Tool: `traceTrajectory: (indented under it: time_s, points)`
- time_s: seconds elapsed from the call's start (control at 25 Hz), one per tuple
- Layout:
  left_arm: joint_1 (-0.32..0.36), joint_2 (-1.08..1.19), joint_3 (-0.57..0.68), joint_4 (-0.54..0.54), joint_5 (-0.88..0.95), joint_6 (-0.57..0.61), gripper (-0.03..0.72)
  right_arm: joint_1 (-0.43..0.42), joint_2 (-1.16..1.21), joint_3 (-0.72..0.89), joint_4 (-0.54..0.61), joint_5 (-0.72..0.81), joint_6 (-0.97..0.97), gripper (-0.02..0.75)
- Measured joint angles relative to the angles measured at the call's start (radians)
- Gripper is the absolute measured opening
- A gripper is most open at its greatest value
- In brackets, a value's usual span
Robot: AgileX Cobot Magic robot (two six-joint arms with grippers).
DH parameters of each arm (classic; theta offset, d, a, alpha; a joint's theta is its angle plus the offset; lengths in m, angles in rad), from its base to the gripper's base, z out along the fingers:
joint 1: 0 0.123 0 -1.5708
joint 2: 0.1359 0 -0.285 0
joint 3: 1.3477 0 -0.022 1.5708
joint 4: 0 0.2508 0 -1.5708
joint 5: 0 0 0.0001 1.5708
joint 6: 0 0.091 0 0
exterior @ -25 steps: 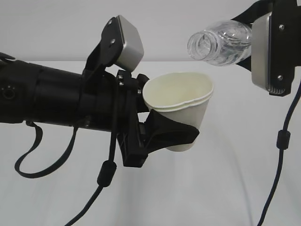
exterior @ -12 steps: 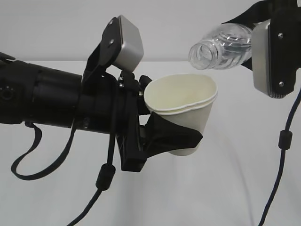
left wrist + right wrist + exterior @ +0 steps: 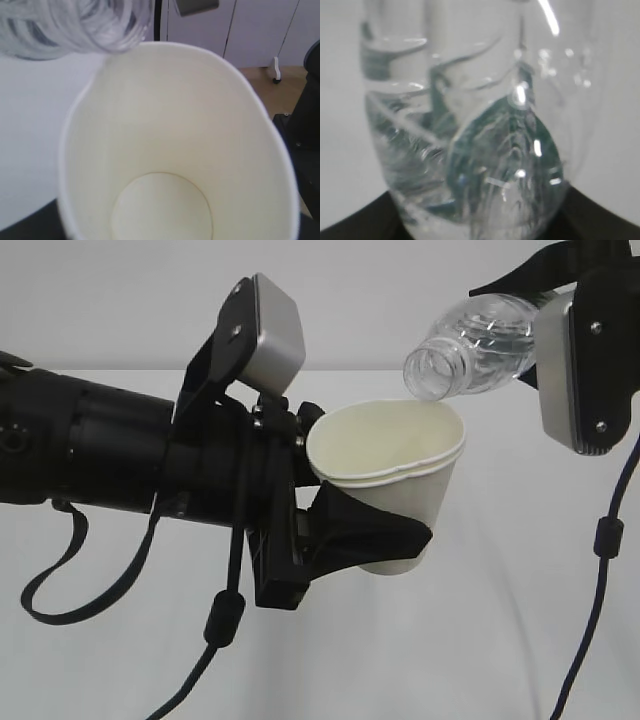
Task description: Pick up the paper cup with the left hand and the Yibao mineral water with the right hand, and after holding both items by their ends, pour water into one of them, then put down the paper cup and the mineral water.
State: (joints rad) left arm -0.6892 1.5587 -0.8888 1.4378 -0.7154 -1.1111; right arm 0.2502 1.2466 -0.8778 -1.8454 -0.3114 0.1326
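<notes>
The white paper cup hangs upright above the table, and my left gripper is shut on its lower half, with one black wedge finger across its front. The clear Yibao mineral water is tilted, mouth down and to the left, just over the cup's right rim. My right gripper is shut on the bottle's rear end behind its grey plate. In the left wrist view the cup looks dry inside, with the bottle mouth above its rim. The bottle fills the right wrist view. No stream of water shows.
The white table lies below both arms. Black cables hang from the left arm and the right arm. The left wrist view shows a black stand and wooden floor past the table edge.
The bottle has come down and tilted further, bringing its mouth from above and apart to just over the cup's rim. The cup has shifted slightly right.
</notes>
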Motion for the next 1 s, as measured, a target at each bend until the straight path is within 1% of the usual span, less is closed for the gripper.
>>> traceTrajectory:
  time_s: [0.32, 1.0]
  points:
    - [0.000, 0.000, 0.000, 0.013, -0.002, 0.000, 0.435, 0.000, 0.000, -0.040, 0.000, -0.004, -0.006, 0.405]
    - [0.000, 0.000, -0.002, 0.004, 0.020, 0.000, 0.435, 0.000, 0.000, -0.040, 0.000, -0.012, -0.022, 0.405]
